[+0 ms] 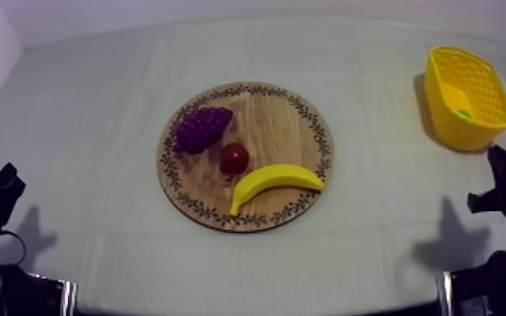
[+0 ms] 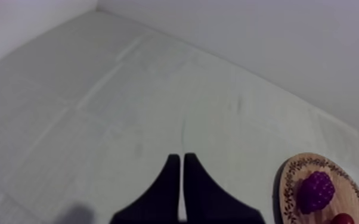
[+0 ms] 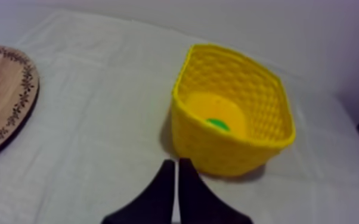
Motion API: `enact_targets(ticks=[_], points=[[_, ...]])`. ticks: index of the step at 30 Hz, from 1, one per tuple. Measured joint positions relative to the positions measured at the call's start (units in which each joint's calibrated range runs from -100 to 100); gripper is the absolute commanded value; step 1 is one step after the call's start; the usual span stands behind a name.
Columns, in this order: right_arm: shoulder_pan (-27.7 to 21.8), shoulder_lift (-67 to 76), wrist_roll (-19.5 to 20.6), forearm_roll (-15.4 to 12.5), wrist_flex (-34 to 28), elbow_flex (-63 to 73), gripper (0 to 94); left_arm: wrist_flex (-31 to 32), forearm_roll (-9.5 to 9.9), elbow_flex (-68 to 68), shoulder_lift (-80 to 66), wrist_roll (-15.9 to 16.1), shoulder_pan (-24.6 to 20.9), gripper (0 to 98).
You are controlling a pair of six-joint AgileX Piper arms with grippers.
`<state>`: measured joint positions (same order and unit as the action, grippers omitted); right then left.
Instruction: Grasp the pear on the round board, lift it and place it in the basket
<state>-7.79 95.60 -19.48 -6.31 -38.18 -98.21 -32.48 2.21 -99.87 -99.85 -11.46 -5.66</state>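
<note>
Grey-white cloth table (image 1: 97, 126): pear (image 1: 455, 99) sits inside yellow basket (image 1: 475, 136) at upper right; wooden board (image 1: 281, 126) at centre carries grapes (image 1: 200, 128), small red fruit (image 1: 234, 158), banana (image 1: 273, 181). Left gripper (image 2: 180, 156) and right gripper (image 3: 176, 161) both closed to narrow wedges, gripping nothing.

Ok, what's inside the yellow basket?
A green fruit, apparently the pear, lies low in the basket. The near wall covers the rest of the floor.
</note>
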Motion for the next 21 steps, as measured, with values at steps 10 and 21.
enact_targets(ticks=[10, 21], points=[[-0.1, 0.1, 12.5, 5.0, -0.7, -1.4, 0.5, 0.0, 0.00, 0.0, 0.0, 0.0, 0.0, 0.1], [-0.1, 0.1, 7.9, 5.1, -0.4, -1.4, 0.3, 0.0, 0.00, 0.0, 0.0, 0.0, 0.0, 0.1]])
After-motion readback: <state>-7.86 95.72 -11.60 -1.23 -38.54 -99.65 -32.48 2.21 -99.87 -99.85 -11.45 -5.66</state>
